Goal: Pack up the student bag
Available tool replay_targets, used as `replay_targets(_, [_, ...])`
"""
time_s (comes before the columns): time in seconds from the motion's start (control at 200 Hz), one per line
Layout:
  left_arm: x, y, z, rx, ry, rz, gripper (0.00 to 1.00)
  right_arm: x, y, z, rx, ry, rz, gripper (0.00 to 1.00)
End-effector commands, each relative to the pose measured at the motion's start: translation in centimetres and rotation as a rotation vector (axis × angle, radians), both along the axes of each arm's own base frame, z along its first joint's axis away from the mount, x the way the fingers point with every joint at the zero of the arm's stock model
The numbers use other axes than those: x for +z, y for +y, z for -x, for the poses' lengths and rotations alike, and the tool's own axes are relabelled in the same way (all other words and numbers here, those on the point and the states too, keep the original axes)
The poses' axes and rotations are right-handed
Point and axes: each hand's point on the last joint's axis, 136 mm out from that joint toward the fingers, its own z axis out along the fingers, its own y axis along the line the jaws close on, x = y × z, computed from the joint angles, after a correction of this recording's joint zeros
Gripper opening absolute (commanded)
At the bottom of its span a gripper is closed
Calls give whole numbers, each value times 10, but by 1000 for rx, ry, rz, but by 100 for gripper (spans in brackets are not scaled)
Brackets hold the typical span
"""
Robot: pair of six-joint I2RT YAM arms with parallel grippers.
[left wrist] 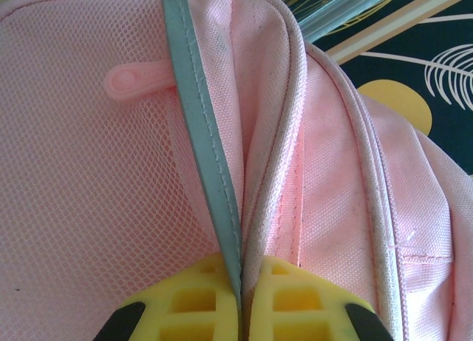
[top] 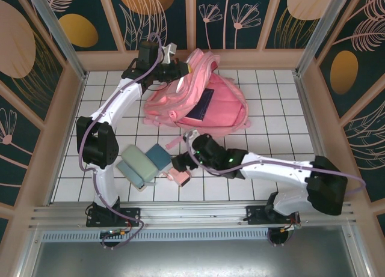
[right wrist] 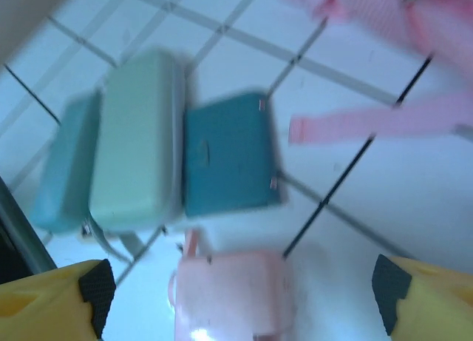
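the student bag (top: 225, 106) lies at the far middle of the tabletop (top: 271, 109), big and pink; its far edge is held up and its mouth gapes open toward the top; a dark blue flat thing (top: 203, 103) shows in the mouth, so i think one thing is already packed; the bag's long side seems to run on a slant, from the far left down to the near right, though the folds make this hard to tell; a pink strap (right wrist: 369, 123) trails from it toward the near side.

the left fingers (left wrist: 192, 304) are pressed together, pinching the bag's edge right on a grey strip (left wrist: 199, 134), which keeps the mouth open.

nearer the arms, apart from the bag, wait a green case (right wrist: 140, 141), a teal case (right wrist: 229, 160) touching it, and a small pink pouch (right wrist: 229, 300) just beside them; all three lie on the tabletop, so most of the packing is left to do.

the right fingers (right wrist: 52, 296) are spread wide and hold nothing; they hang over the pink pouch, which lies between them; i guess the pouch goes in next.
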Motion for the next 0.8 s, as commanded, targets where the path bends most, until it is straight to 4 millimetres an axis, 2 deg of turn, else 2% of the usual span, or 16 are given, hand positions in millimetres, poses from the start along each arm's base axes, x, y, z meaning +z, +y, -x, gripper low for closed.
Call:
replay_targets(0.0, [46,11,-1,12,-154,36,0,-37,-2,12,25,30,143,94])
replay_targets(0.095, [44,11,0,6,-150,37,0,-49,13,30,96,30,176,95])
replay_targets(0.175, [43,11,1,4,-147,37,0,-63,19,39,131,27,219,95])
replay_targets(0.32, [45,11,4,-1,-150,43,0,-92,11,42,133,34,304,95])
replay_targets(0.495, [45,10,5,-8,-150,49,0,-96,9,41,128,16,309,91])
replay_targets(0.671, [41,8,5,-18,-135,64,0,-104,10,43,147,8,314,78])
replay_targets(0.796, [42,7,5,-19,-136,66,0,-100,11,44,157,2,301,65])
